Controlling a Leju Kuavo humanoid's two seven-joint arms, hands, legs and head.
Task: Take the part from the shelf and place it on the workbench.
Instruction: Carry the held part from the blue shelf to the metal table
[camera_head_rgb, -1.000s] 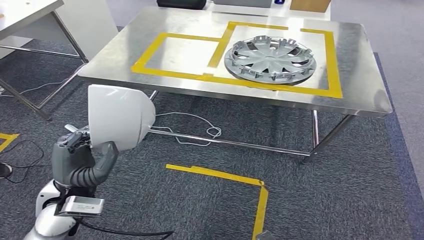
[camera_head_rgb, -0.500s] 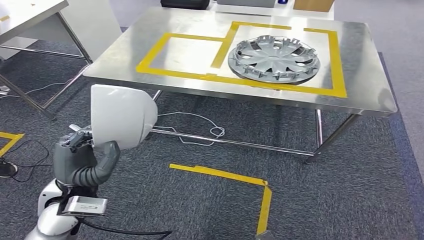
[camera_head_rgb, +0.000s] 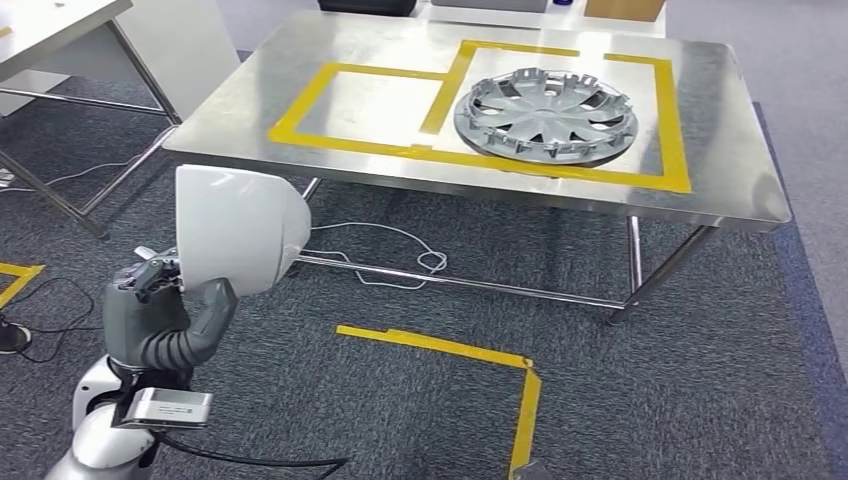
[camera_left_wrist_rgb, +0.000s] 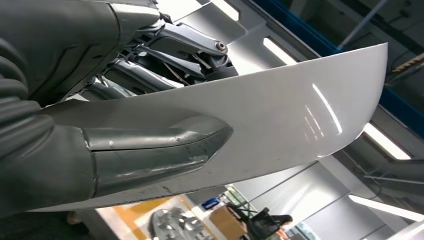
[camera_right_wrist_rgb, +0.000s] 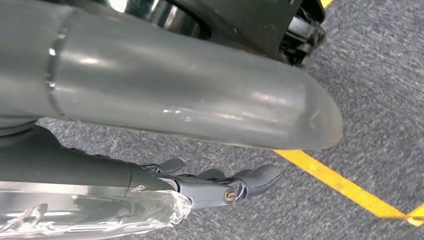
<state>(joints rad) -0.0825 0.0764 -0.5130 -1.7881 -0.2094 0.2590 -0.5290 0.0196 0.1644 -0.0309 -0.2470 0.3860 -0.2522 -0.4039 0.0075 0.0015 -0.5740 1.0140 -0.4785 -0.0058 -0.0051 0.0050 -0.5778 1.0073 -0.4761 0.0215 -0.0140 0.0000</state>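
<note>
Head view shows the left hand (camera_head_rgb: 160, 315) still gripping the white part (camera_head_rgb: 238, 232) low beside the body while the camera has swayed slightly, tabletop (camera_head_rgb: 330, 150) ahead unreached, hubcap (camera_head_rgb: 545, 112) on it; right hand's (camera_right_wrist_rgb: 215, 185) state unclear.

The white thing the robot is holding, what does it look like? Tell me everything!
The white part is a smooth, glossy curved shell, probably plastic, with one straight edge and one rounded side. Lights reflect off it. The left robot hand holds it upright above the grey carpet, thumb on one face, fingers behind. It is short of the steel workbench.
</note>
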